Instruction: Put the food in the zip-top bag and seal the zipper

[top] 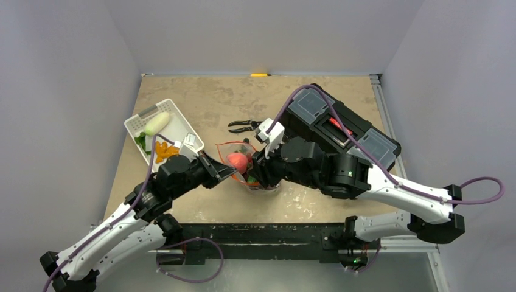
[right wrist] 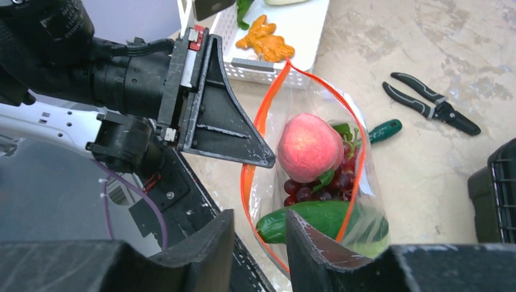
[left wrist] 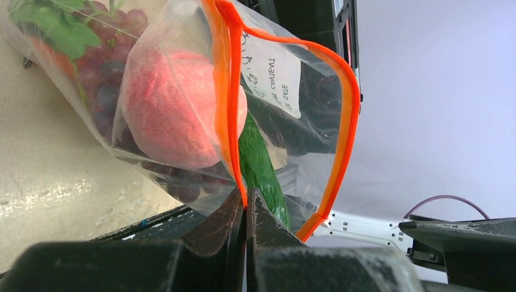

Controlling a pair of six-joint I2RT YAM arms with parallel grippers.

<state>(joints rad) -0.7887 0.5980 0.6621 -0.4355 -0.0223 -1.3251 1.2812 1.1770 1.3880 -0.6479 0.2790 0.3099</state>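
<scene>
While left fingers pinch zipper of zip-top bag, right fingers stand apart; handwriting on white label mirrored, illegible.

Peach, grapes and cucumber in the bag, basket behind-left of it — pliers behind, toolbox to their right

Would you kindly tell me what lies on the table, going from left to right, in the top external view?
white basket → zip-top bag → black toolbox
</scene>
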